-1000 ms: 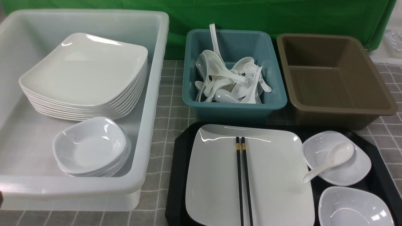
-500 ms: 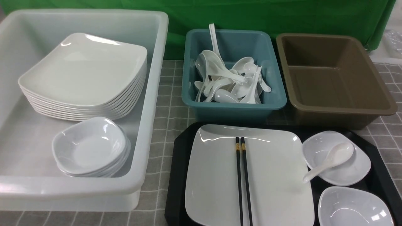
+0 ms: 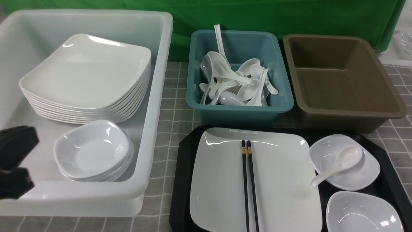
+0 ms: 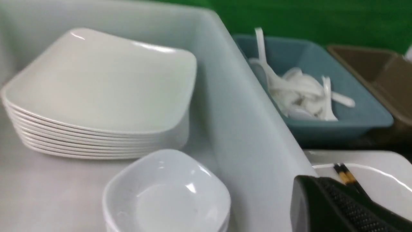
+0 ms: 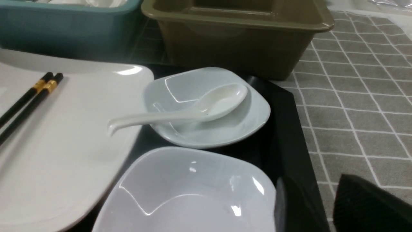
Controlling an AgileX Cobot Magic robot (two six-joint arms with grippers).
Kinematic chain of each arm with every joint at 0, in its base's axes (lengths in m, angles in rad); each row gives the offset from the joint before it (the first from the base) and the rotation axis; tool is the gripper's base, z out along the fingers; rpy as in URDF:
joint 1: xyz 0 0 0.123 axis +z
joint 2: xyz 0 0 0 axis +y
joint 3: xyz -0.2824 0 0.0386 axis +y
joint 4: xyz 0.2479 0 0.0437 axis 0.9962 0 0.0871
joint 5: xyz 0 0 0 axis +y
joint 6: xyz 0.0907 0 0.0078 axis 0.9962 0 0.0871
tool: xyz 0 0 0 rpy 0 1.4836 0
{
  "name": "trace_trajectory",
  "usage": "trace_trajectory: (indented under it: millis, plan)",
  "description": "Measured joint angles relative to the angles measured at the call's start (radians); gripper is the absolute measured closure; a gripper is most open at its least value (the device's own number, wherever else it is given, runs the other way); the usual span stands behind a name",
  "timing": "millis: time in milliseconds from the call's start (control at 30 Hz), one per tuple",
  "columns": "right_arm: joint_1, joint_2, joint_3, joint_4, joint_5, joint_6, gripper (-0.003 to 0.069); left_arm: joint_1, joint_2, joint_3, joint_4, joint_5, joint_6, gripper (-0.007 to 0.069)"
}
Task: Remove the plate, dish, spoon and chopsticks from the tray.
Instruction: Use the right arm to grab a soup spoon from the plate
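Grey checked table [image 3: 173, 106], green backdrop [image 3: 289, 16], and the tray [image 3: 180, 180] carries a place setting: chopsticks [image 3: 245, 180] lying on the plate [image 3: 283, 180], long axis straight away from the robot, spoon [image 3: 346, 159] in the dish [image 3: 363, 180] at the tray's right end. Right end effector [image 5: 315, 183], jaws apart and empty, hovers by the tray's near-right corner, clearly nearer; left end effector [image 3: 17, 162], closed, is well left of the tray. No writing readable.
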Motion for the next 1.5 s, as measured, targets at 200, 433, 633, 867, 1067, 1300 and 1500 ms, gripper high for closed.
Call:
trace_trajectory:
  millis: [200, 433, 633, 867, 1067, 1300, 1500]
  plan:
    - [0.0, 0.0, 0.0, 0.0, 0.0, 0.0, 0.0421, -0.163, 0.209, -0.112, 0.003, 0.007, 0.063, 0.0615]
    - [0.0, 0.0, 0.0, 0.047, -0.02, 0.043, 0.0421, -0.28, 0.253, -0.139, 0.004, -0.009, 0.086, 0.0615]
    - [0.0, 0.0, 0.0, 0.217, -0.161, 0.264, 0.0421, -0.287, 0.232, -0.14, 0.008, -0.005, 0.129, 0.0615]
    - [0.006, 0.003, -0.015, 0.249, -0.189, 0.396, 0.0453, -0.288, 0.229, -0.14, 0.011, -0.001, 0.133, 0.0615]
    - [0.106, 0.305, -0.358, 0.235, 0.194, 0.147, 0.0564, -0.288, 0.229, -0.14, 0.023, -0.002, 0.14, 0.0615]
    - [0.142, 0.738, -0.68, 0.086, 0.514, 0.078, 0.0566, -0.291, 0.225, -0.141, 0.025, 0.012, 0.159, 0.0615]
    - [0.16, 1.087, -0.857, 0.039, 0.569, 0.128, 0.0565, -0.291, 0.179, -0.141, 0.0, 0.042, 0.225, 0.0615]
